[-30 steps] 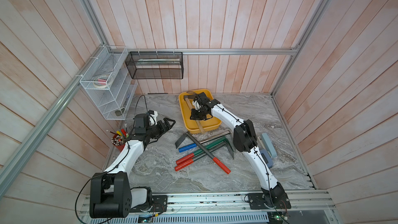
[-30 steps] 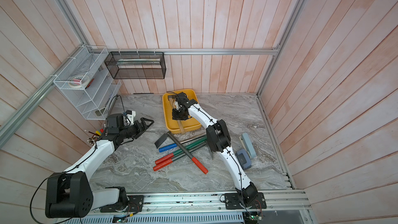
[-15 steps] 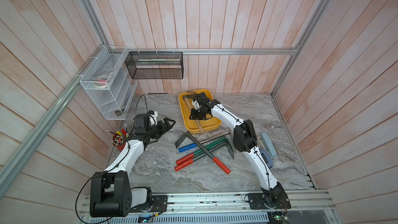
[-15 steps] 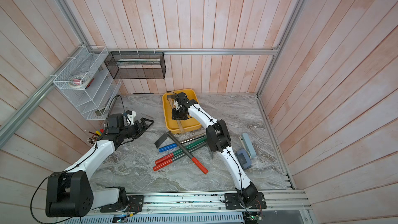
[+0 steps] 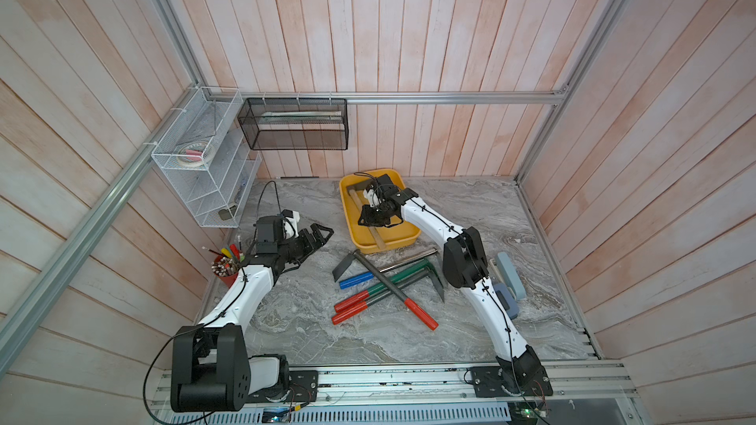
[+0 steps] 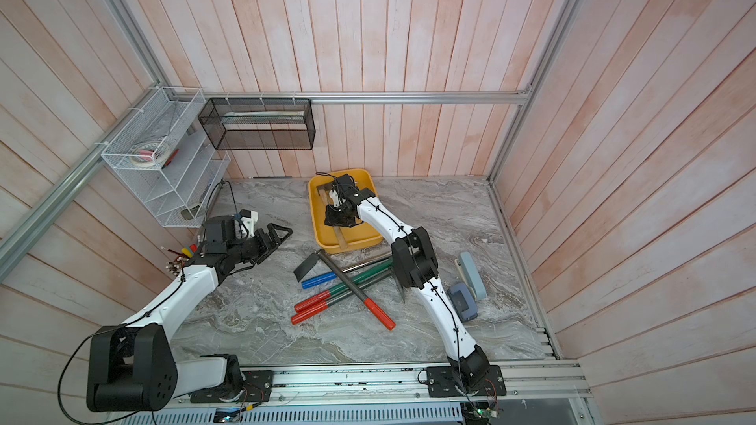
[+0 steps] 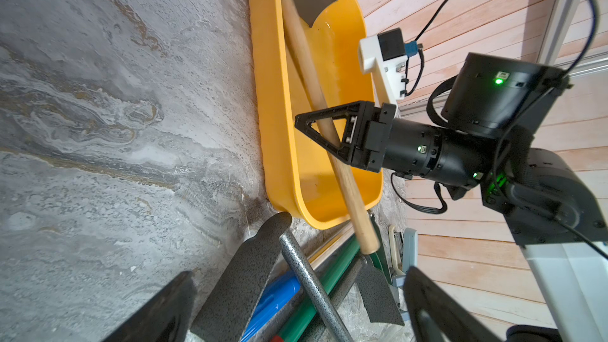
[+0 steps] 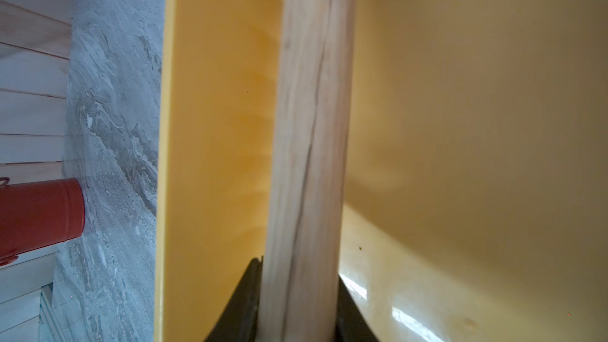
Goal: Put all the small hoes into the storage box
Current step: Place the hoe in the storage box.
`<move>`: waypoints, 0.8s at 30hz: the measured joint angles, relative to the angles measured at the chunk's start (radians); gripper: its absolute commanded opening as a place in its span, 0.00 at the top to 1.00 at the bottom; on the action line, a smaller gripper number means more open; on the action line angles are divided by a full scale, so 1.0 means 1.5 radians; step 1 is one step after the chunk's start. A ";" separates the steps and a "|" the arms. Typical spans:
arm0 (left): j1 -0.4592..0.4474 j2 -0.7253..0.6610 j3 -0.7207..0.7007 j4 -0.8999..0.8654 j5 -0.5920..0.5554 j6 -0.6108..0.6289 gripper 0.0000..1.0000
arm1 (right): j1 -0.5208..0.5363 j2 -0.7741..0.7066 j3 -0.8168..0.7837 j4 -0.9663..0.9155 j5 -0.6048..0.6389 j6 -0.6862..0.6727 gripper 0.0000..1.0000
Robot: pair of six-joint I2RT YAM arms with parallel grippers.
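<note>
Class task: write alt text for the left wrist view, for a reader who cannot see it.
The right gripper clasps the wooden handle of a hoe lying in a yellow box, blade at one end, handle tip jutting over the opposite rim. Other tools lie crossed on the marble table.

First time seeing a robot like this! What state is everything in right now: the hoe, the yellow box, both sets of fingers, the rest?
small hoe: lying in the box, handle end sticking out over the rim.
storage box: upright, open-topped, hoe inside.
right gripper: fingers shut on the hoe's wooden handle.
left gripper: fingers wide open, empty.
long-handled tools: lying crossed beside the box.
pencil cup: upright, filled.
</note>
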 measured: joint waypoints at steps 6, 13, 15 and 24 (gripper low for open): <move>0.000 0.000 0.000 -0.002 0.000 0.000 0.00 | 0.000 0.000 0.007 0.020 -0.004 0.000 0.65; 0.000 0.000 0.000 -0.003 -0.001 0.001 0.00 | 0.000 0.000 0.007 0.029 -0.010 0.000 0.64; 0.000 0.000 0.000 -0.004 -0.001 0.001 0.00 | 0.000 0.000 0.007 0.031 -0.010 0.000 0.63; 0.000 0.000 0.000 -0.004 -0.003 0.003 0.00 | 0.001 -0.001 0.004 0.035 0.005 -0.018 0.58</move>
